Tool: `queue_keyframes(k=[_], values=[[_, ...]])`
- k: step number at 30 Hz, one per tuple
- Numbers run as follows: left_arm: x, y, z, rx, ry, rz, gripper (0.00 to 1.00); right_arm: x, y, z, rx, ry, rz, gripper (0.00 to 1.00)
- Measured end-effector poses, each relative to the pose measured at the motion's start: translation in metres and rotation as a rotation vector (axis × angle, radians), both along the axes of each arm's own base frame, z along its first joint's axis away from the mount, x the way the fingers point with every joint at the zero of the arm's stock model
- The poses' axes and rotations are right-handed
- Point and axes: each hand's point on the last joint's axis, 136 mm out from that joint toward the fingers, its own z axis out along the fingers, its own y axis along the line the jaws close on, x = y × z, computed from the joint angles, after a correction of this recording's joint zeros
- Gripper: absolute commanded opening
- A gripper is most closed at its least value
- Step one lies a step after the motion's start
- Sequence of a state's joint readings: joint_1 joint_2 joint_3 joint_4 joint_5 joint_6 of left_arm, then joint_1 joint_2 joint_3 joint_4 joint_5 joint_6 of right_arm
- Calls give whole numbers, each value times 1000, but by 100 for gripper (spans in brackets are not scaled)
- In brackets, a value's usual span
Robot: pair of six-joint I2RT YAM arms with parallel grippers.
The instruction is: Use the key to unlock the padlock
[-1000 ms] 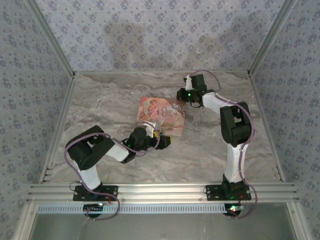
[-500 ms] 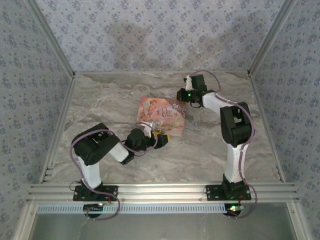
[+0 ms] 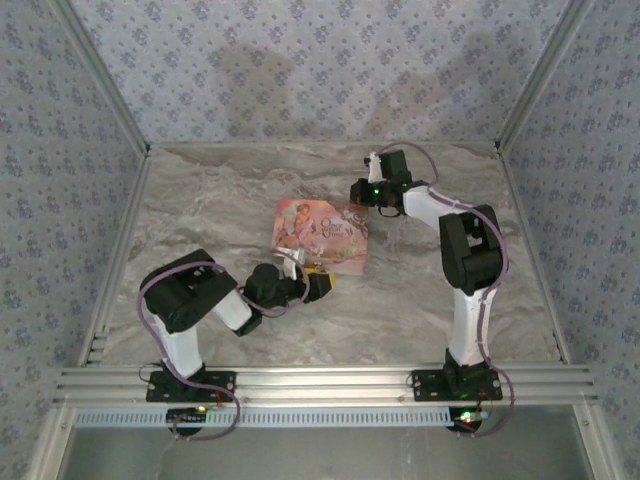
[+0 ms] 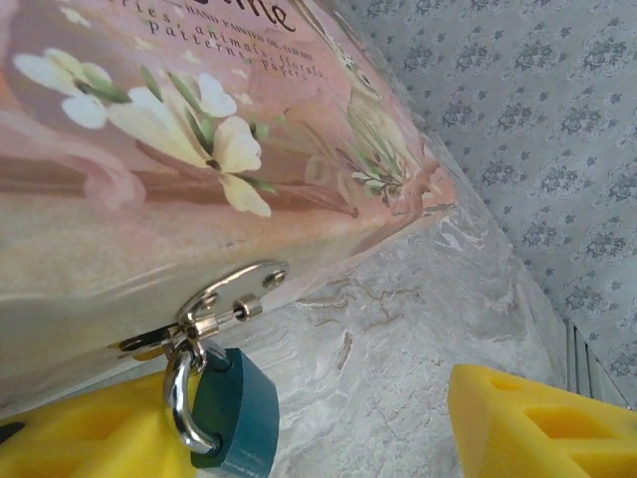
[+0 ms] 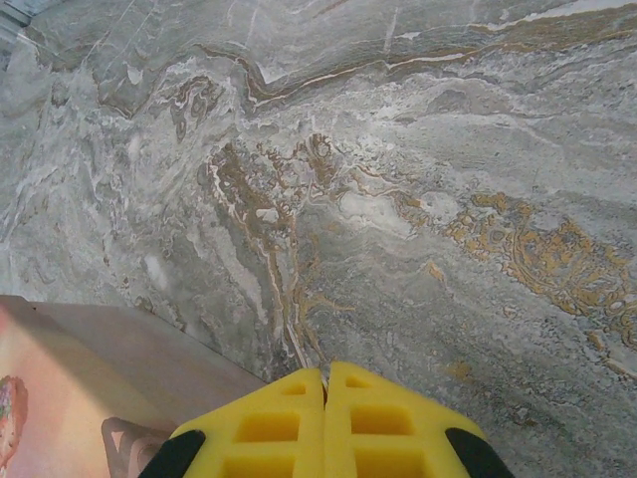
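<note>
The padlock (image 4: 227,410) is small, with a teal-blue body and a metal shackle. It hangs from the silver hasp (image 4: 214,304) on the front of the pink box (image 4: 189,149). My left gripper (image 4: 318,428) is open around it. The padlock rests against the left yellow finger (image 4: 70,438), and a wide gap separates it from the right finger (image 4: 537,423). From above, the left gripper (image 3: 316,282) sits at the near edge of the pink box (image 3: 322,230). My right gripper (image 5: 326,376) is shut, its pads pressed together well above the table beside the box's far right corner. The key is hidden.
The marble table top (image 3: 210,210) lies open to the left of and behind the box. Aluminium frame rails (image 3: 320,382) run along the near edge, and patterned walls (image 3: 320,70) close in the sides and back.
The left gripper's jaws have narrowed somewhat and it has drawn back a little toward its base. The right arm has hardly moved.
</note>
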State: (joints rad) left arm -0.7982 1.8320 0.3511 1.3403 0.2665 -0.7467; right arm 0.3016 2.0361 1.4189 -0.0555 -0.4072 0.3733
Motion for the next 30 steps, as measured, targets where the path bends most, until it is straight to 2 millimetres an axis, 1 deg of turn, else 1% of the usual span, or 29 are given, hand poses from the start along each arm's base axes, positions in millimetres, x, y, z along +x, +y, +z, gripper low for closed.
queue_keyframes(k=[3, 8, 13, 19, 23, 24, 26, 30], values=[[0, 4, -2, 6, 5, 16, 67, 0, 1, 0, 1, 1, 1, 0], [0, 4, -2, 3, 7, 20, 67, -1, 1, 0, 2, 2, 1, 0], [7, -4, -3, -11, 19, 17, 68, 1, 0, 0, 0, -3, -4, 0], [7, -7, -4, -19, 32, 8, 71, 2, -1, 1, 0, -5, -7, 0], [7, -7, -4, -22, 33, 10, 65, 2, -1, 1, 1, -5, -7, 0], [6, -6, -5, -20, 35, 10, 62, 1, -1, 1, 1, -4, -6, 0], [5, -3, -7, -15, 39, 16, 54, 0, 1, 1, 3, -2, 0, 0], [7, 1, -5, -17, 37, 24, 54, -1, 3, 0, 3, -1, 5, 0]])
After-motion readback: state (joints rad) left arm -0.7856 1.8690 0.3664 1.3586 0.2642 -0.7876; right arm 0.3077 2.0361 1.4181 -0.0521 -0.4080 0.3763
